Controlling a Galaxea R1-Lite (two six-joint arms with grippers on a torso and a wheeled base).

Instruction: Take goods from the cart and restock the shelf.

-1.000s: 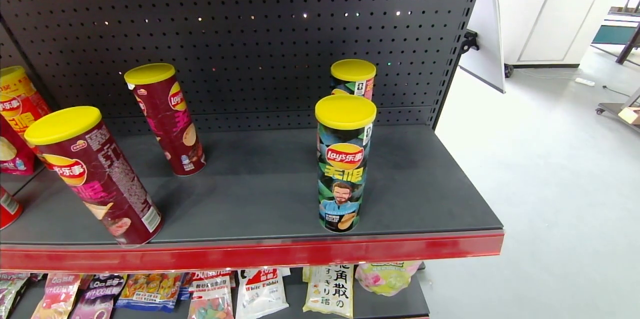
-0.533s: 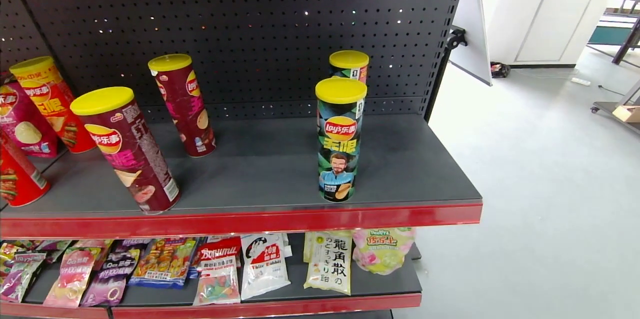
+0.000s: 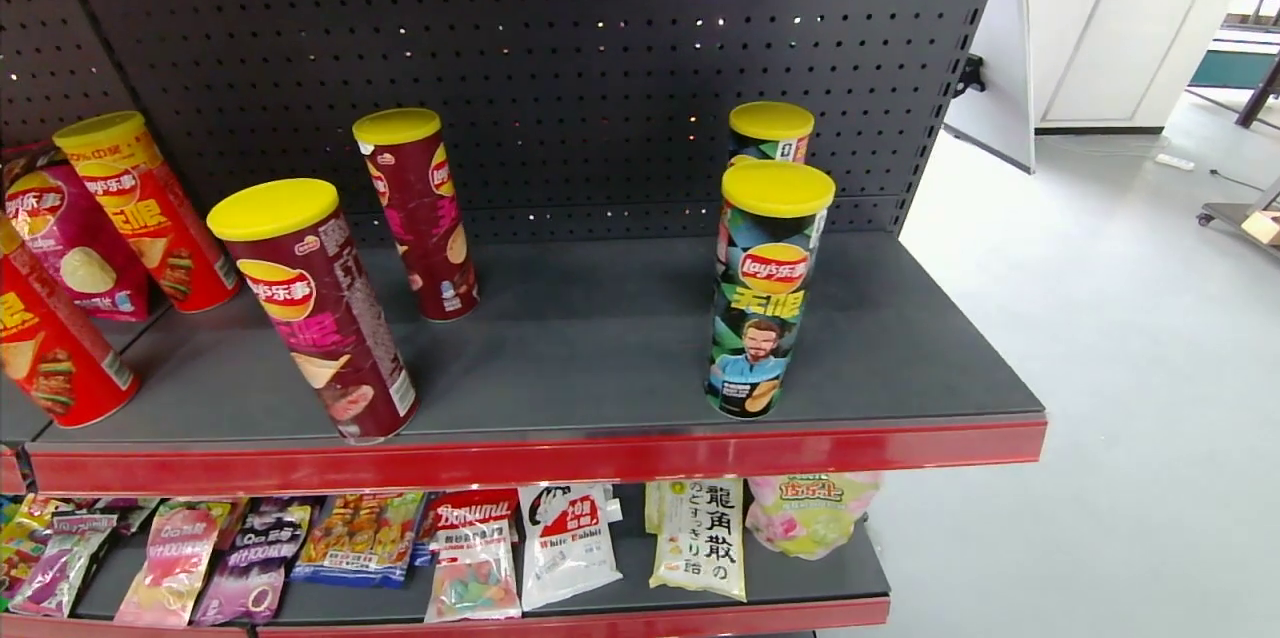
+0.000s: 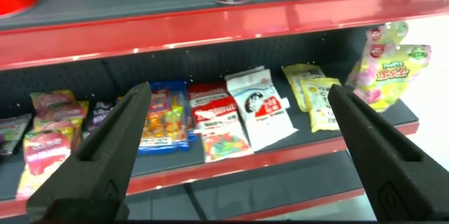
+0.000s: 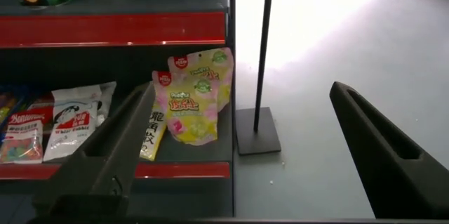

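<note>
1. Shelf stock: the upper shelf (image 3: 600, 338) carries potato-chip canisters standing on their bases, long axes vertical. Near its right end the front green canister (image 3: 765, 298) stands just before the rear green canister (image 3: 770, 133). Toward the left stand the front maroon canister (image 3: 320, 308) and the rear maroon canister (image 3: 420, 213), and farther left a red canister (image 3: 150, 208).
2. Open space: a bare stretch of the upper shelf lies between the maroon pair and the green pair. We judge it the likeliest place for new stock.
3. Lower shelf (image 3: 330, 606): flat snack bags (image 3: 570, 543) lie in a row along it.
4. Left claw (image 4: 239, 89): fingers spread wide, nothing between them. It faces the snack bags, at a level below the base of the front maroon canister.
5. Right claw (image 5: 243, 87): likewise wide and empty. It faces the shelf's right end, where a pale green bag (image 5: 193, 97) lies, with a stand post (image 5: 261, 55) on the floor just beside.
6. Governing relation: we judge that both claws sit low, with the upper shelf above and ahead of them. The bare stretch falls between the two, so neither arm is clearly nearer. With both claws empty, the next item has yet to be fetched from the cart.
</note>
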